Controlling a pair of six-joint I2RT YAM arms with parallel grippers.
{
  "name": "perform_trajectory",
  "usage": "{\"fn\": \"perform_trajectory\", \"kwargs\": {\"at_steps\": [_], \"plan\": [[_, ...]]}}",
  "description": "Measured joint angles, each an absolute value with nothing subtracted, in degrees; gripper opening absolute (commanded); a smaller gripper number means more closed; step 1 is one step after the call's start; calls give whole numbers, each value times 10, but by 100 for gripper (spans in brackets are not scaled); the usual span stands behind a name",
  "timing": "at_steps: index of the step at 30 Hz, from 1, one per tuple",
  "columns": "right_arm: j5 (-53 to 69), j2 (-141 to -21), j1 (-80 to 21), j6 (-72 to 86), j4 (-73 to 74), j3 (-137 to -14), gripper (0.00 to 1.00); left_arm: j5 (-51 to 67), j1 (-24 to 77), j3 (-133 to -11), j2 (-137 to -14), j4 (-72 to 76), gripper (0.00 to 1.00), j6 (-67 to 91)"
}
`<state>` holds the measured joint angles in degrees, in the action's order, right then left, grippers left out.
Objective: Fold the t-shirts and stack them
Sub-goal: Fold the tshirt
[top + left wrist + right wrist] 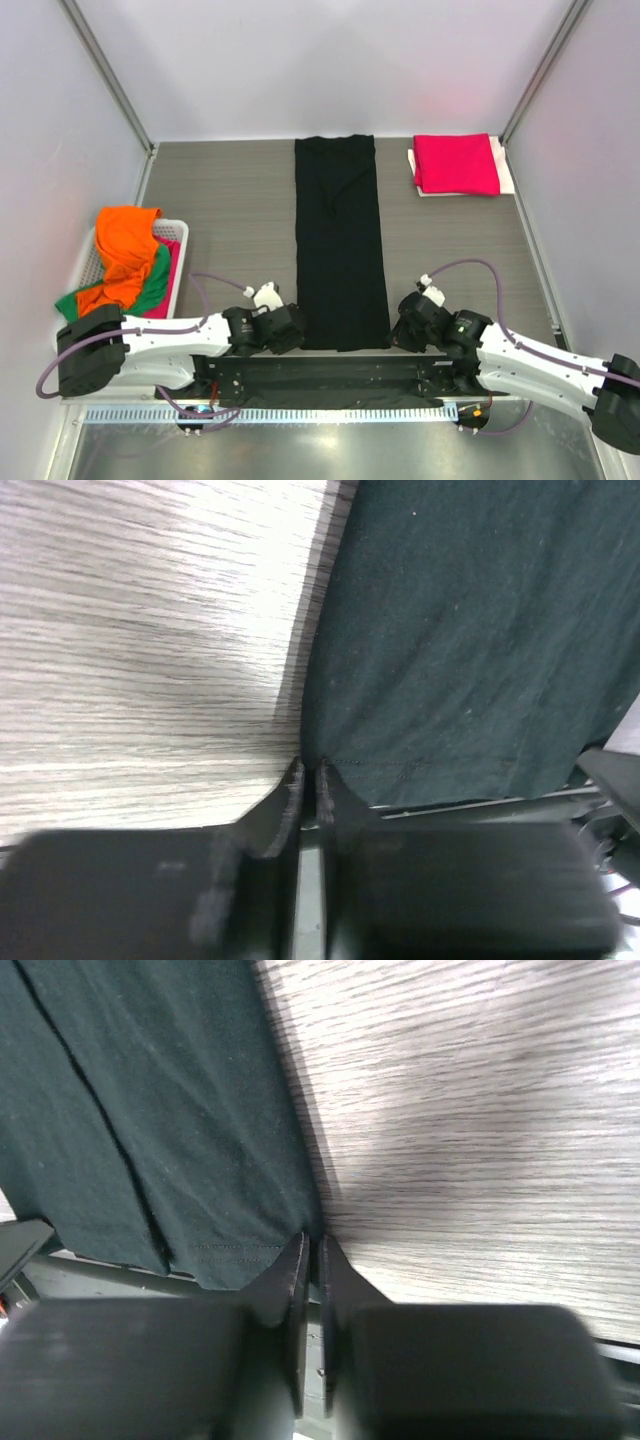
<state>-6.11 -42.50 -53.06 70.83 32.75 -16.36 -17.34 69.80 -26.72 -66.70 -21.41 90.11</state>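
Black t-shirt [340,240] flat — left fingers [285,805], right fingers [290,1280] pinch near corners.

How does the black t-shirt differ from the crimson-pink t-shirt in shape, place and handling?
Shape: the black t-shirt is a long narrow strip; the crimson-pink t-shirt a compact folded rectangle.
Place: the black one runs down the table's middle; the crimson-pink one sits far right on something white.
Handling: the left gripper and right gripper pinch the black one's near corners; nothing touches the crimson-pink one.
Both lie flat.
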Motion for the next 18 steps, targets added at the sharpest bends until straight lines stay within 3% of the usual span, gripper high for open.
{"fn": "perform_trajectory", "kwargs": {"at_steps": [2, 9, 18], "plan": [[-60, -425, -531, 708, 327, -163, 1, -176, 700, -267, -667, -213, 0, 898], [-69, -418, -532, 707, 387, -203, 1, -204, 724, -330, -638, -312, 0, 900], [-167, -497, -511, 643, 477, -451, 1, -276, 699, -493, -616, -440, 0, 852]]}}
